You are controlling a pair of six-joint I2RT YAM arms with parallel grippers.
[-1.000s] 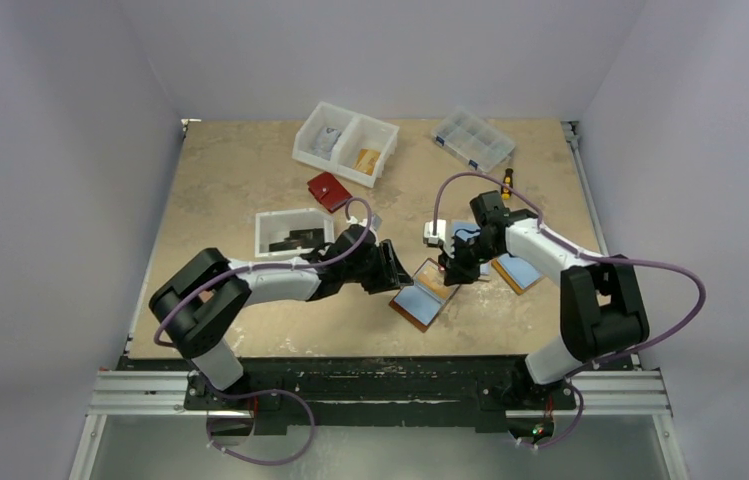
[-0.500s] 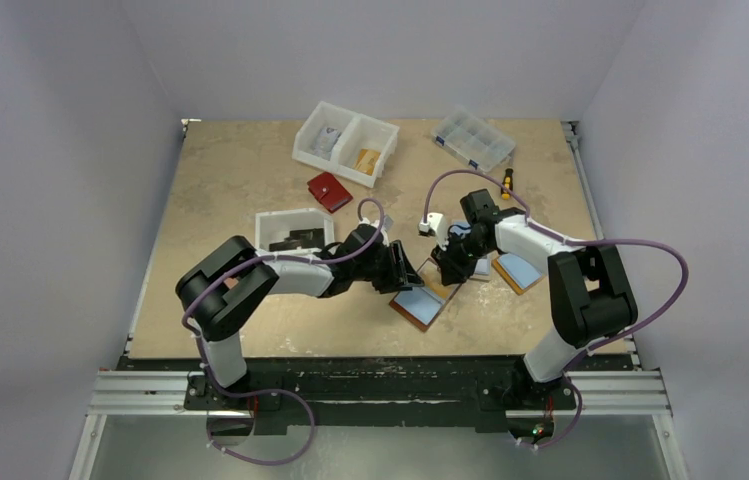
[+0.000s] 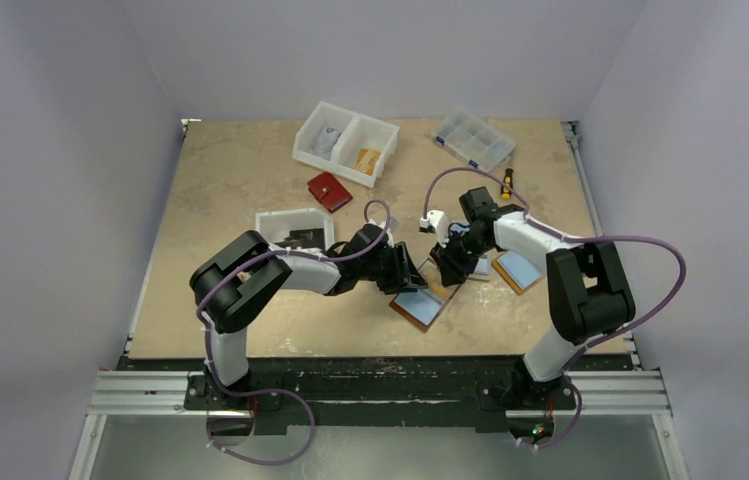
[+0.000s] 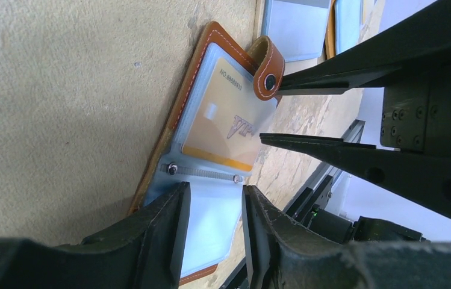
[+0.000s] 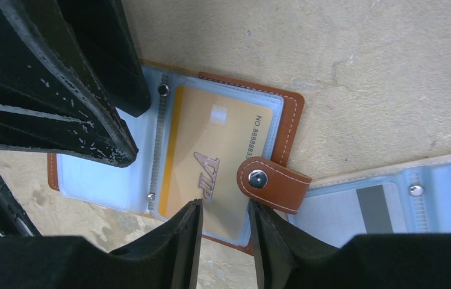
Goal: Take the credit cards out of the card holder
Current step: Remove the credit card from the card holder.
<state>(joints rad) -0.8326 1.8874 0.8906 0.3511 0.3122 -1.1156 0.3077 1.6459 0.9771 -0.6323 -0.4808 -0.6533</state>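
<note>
- Brown stitched-leather folding card holder (image 3: 420, 303) is lying open and flat mid-table, between both grippers.
- Gold-orange VIP credit card (image 5: 211, 144) is sitting in the clear sleeve on the tab half.
- Left gripper (image 4: 215, 195) is hovering over the pale-blue half by the spine, fingers partly apart, gripping nothing.
- Right gripper (image 5: 224, 211) is hovering over one card end, fingers partly spread, empty (brown snap tab (image 5: 271, 180) is folding onto the card just beside it).
- Lighter tan holder with blue sleeves (image 3: 516, 270) is crowding the tab edge.
- Beige wooden table (image 3: 250, 180) is showing along the near edge.
</note>
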